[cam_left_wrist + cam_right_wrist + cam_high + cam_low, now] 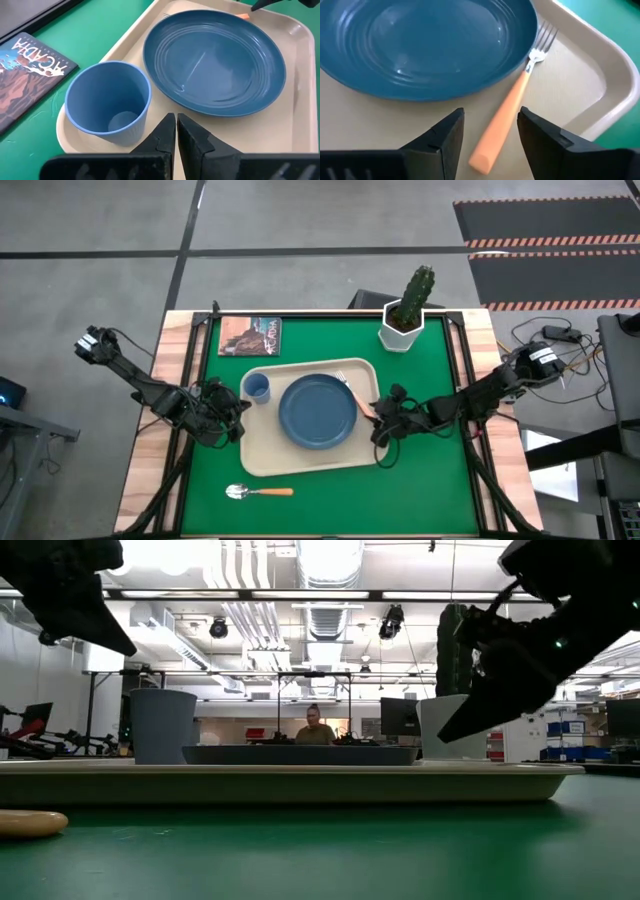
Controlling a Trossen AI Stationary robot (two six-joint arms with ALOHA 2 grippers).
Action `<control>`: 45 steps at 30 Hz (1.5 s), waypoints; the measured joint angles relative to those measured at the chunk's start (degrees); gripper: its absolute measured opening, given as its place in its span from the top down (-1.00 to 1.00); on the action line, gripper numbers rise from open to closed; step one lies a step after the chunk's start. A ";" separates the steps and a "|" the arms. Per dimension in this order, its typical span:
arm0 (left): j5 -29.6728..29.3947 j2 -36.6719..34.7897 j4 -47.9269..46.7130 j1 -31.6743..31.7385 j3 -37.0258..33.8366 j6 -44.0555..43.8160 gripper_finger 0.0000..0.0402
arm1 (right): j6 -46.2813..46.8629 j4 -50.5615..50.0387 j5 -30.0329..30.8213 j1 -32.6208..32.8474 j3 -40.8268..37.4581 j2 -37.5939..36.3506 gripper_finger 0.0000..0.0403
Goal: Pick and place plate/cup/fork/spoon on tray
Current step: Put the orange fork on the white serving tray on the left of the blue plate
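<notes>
Tray [300,460] carries plate [317,411], cup [256,388] and fork [512,112]. Spoon [258,492] remains on counter [420,490]. Right pincer [487,132] released over fork; left pincer [176,135] clenched, empty. Book [250,336] and cactus pot [405,325] stand behind.

The table holds one tray [262,463], cream-beige, near the centre. On it sit one slate-blue plate [317,411], one light-blue cup [256,388] at the plate's nine o'clock, and one fork [512,107] with a salmon-orange handle at the plate's three o'clock. One spoon [258,492] lies on the green mat at about seven o'clock from the plate, off the tray. Besides these, there is one book [250,336] with a brown picture cover at about eleven o'clock and one potted cactus [408,311] in a white pot at about one o'clock. Two arms reach in, so two grippers: the left gripper [176,131] and the right gripper [490,131].
</notes>
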 joint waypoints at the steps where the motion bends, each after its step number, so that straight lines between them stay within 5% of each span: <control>1: -0.08 0.00 0.00 0.00 0.00 0.00 1.00 | 0.00 -0.33 0.00 -0.07 0.44 0.00 0.15; 15: -0.45 0.02 0.02 0.00 0.00 -0.02 1.00 | 1.37 -3.65 0.26 -0.68 4.15 7.88 0.17; 22: -0.45 0.02 0.00 0.00 0.00 0.11 1.00 | 4.56 -13.40 -0.20 -1.89 10.37 13.02 0.19; 28: -0.45 0.02 0.00 0.00 0.00 0.09 1.00 | 11.17 -23.07 -2.61 -2.02 14.94 14.21 0.36; 36: -0.45 0.02 -0.03 0.00 0.00 0.09 1.00 | 15.56 -23.92 -5.46 -2.04 15.23 12.20 0.68; 45: -0.43 0.02 0.00 0.00 0.00 -0.08 1.00 | 20.48 -23.94 -4.72 -2.04 15.23 11.34 0.67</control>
